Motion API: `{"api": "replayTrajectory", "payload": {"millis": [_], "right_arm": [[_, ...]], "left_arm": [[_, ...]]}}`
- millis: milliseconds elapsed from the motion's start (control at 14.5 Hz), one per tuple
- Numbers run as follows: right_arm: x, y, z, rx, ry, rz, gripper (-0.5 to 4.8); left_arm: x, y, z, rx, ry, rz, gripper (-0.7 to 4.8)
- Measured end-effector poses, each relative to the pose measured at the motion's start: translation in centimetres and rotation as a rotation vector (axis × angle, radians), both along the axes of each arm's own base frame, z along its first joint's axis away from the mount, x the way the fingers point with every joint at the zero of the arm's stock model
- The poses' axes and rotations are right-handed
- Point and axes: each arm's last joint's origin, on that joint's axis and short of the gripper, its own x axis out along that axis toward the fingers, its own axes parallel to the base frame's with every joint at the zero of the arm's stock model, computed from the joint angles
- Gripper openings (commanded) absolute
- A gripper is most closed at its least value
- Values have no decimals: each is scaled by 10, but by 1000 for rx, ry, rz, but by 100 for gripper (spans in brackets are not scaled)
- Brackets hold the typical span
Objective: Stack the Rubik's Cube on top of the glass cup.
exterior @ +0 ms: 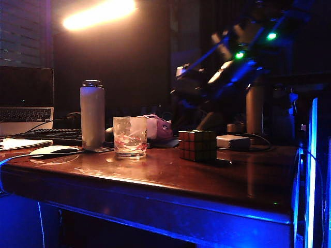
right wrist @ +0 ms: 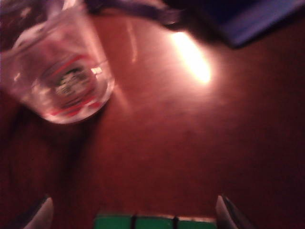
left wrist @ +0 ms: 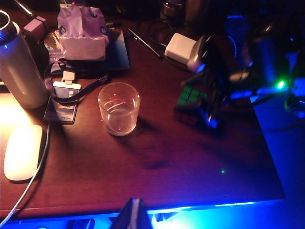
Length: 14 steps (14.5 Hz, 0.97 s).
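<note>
Between the right end effector point(right wrist: 133, 212)'s spread, empty fingers sits the Rubik's Cube point(right wrist: 155, 222); the glass cup point(right wrist: 59, 71) lies at ten o'clock. Left end effector point(left wrist: 135, 212) hangs back over the near bench point(left wrist: 157, 162) edge, shut and empty.

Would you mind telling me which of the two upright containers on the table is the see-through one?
The glass cup: short, wide and clear, standing just left of the Rubik's Cube. The white bottle beside it is taller, opaque and capped.

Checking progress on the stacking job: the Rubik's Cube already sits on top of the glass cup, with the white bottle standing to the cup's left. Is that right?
Not quite. The Rubik's Cube rests on the table to the right of the glass cup, not on top of it, as the exterior view shows. The white bottle does stand to the cup's left.
</note>
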Motion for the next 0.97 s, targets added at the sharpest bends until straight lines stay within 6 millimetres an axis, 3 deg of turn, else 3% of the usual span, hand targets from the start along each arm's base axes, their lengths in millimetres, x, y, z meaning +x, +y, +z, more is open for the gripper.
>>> {"api": "replayTrajectory", "payload": {"millis": [138,691,760,829,967], "right_arm": [[-3,8,-8,-61,0,-16,479],[-6,2,-13,-154,40,-38,479],[-6,2,-14,-161,42,-34,412],[-6,2,-15,-176,49,-41,313],[-7,1,-15,-195,55,-48,314]], "left_arm": [[0,0,0,0,0,0,17],[0,0,0,0,0,0,17],[0,0,0,0,0,0,17],[0,0,0,0,0,0,17],[0,0,0,0,0,0,17]]}}
